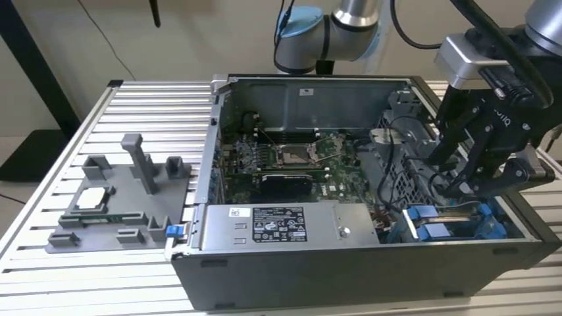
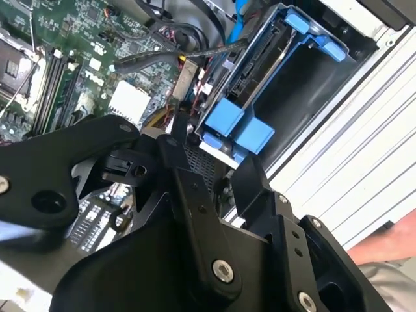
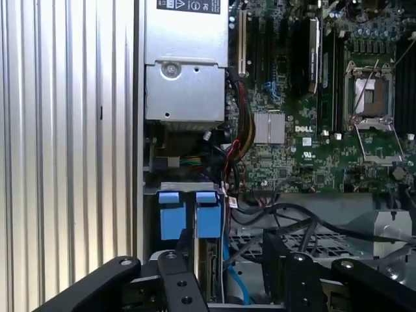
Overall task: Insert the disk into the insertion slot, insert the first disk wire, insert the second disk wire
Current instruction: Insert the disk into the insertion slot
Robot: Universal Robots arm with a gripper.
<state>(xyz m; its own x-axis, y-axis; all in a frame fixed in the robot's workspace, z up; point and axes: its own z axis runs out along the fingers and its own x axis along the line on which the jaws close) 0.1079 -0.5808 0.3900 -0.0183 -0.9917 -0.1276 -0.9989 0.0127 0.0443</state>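
Claw (image 2: 211, 159): released. The fingers (image 3: 276, 260) stand well apart with nothing clamped between them. In the exterior view it hangs at about 3 o'clock, over the corner of the open PC case (image 1: 351, 276) where the drives go.

Nearest thing: a loose wire plug (image 2: 185, 71), just beside one fingertip in the second wrist view. It looks free and not in any socket. Can't tell if the finger touches the wire below it.

Disk (image 2: 263, 81): sitting in its bay (image 1: 457, 214), at roughly 4 o'clock in the exterior view, directly under the claw. The blue carrier lines up with the cage, and its two blue tabs (image 3: 190, 214) show side by side at the mouth. My read is that step one is done.

Wires: the disk's connector edge looks bare in the second wrist view. A black cable (image 2: 169, 55) runs toward it, but I can't tell if anything is mated there. Judging by the loose plug, at least one wire insert is left, probably both.

Further out: the perforated drive cage (image 3: 338, 244) is beside the bay, with the mainboard (image 1: 290, 158) at the case's centre. The grey power box (image 1: 281, 224) is at 6 o'clock. A parts tray (image 1: 114, 197) sits at 9 o'clock on the slatted table (image 1: 131, 99), well apart from the work.
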